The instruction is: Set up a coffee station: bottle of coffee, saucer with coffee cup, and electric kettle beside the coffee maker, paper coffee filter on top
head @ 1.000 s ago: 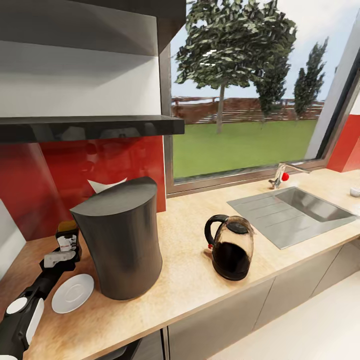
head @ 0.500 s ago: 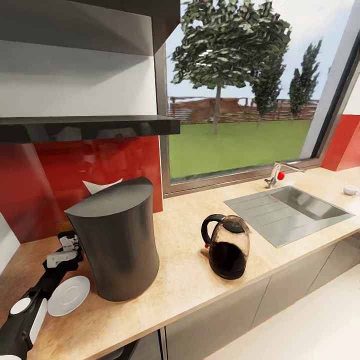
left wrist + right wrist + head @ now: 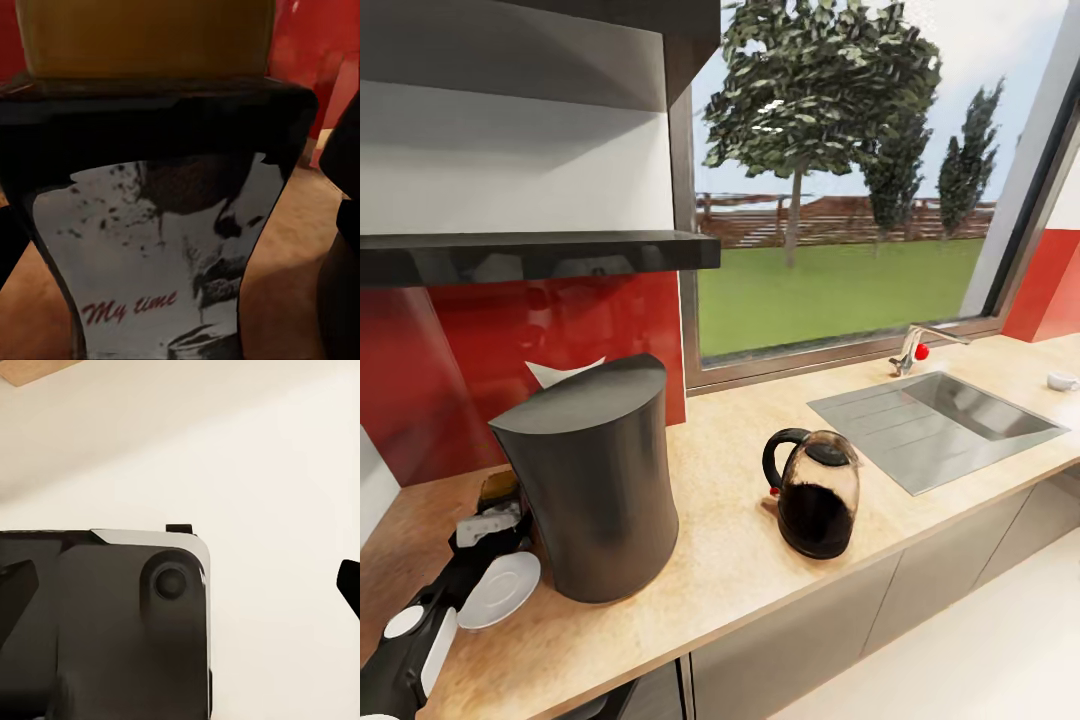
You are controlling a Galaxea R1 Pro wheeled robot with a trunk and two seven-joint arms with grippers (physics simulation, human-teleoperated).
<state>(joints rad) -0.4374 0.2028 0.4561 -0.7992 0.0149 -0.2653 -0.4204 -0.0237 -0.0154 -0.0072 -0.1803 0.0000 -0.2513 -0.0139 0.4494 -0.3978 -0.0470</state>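
1. Worktop (image 3: 740,560) of light tan wood look runs under the window, over grey cabinet fronts, with a grey sink (image 3: 940,425) set into it toward the right.
2. The coffee maker (image 3: 588,478) stands upright on the worktop near its left end, dark and tall, with a flat lid.
3. The paper coffee filter (image 3: 565,372) shows as a white pointed shape behind the coffee maker's lid; whether it rests on the lid cannot be told.
4. The electric kettle (image 3: 815,490) stands on the worktop to the right of the coffee maker, near it but apart, its black loop handle turned toward the coffee maker.
5. The saucer (image 3: 500,590) lies flat on the worktop just beside the coffee maker's base, on its left.
6. The bottle of coffee (image 3: 498,488) sits behind the saucer, close to the coffee maker's left side, its tan-yellow cap visible; in the left wrist view its label (image 3: 161,255) is seen from very close.
7. The left pincer (image 3: 488,527) is at the bottle, just below the cap; whether it pinches the bottle cannot be told.
8. The coffee cup (image 3: 1062,381) sits far right on the worktop, beyond the sink.
9. The kitchen shelf (image 3: 530,255), a glossy black slab, hangs on the wall above the coffee maker.
10. The right pincer's state cannot be told.
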